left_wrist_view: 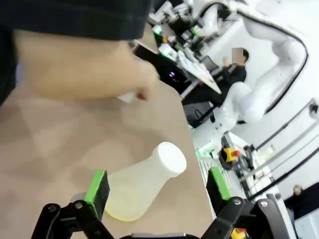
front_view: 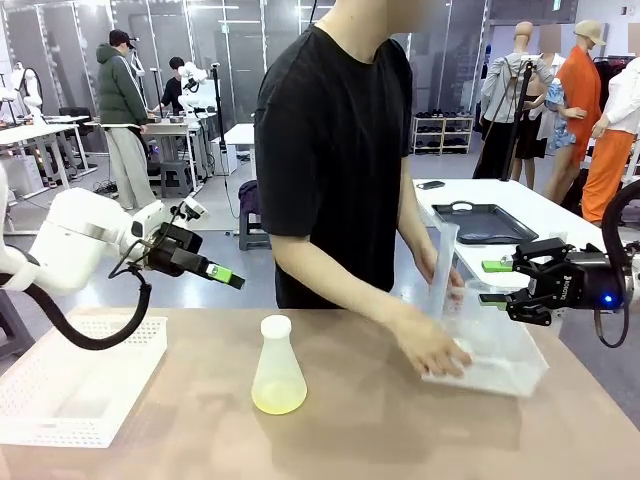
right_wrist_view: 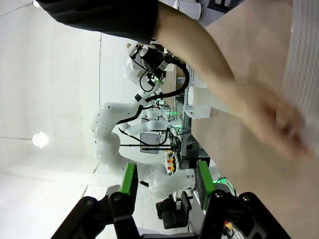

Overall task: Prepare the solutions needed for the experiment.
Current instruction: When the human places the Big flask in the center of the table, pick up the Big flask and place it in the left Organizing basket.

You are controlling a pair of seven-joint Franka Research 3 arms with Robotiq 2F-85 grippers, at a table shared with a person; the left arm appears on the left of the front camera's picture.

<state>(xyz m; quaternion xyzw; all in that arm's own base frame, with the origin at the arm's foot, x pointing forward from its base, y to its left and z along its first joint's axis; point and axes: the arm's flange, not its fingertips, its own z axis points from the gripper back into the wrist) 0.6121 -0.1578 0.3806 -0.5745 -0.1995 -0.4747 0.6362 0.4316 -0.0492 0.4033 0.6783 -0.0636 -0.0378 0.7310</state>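
Observation:
A capped, translucent conical flask (front_view: 278, 368) stands near the middle of the table. A shallow layer of pale yellow-green solution (front_view: 278, 401) lies in its bottom. My left gripper (front_view: 226, 275) hangs open above the table, left of the flask and apart from it. In the left wrist view the flask (left_wrist_view: 144, 186) lies beyond the open left gripper (left_wrist_view: 158, 183). My right gripper (front_view: 494, 282) hovers at the right, jaws apart with nothing between them, beside a white mesh basket (front_view: 510, 365). The right gripper (right_wrist_view: 166, 181) holds nothing in its own wrist view either.
A person in a black shirt stands at the far side, one hand (front_view: 437, 347) in the right-hand mesh basket, the other by a tall clear cylinder (front_view: 444, 262). A white mesh basket (front_view: 70, 385) sits at the table's left front.

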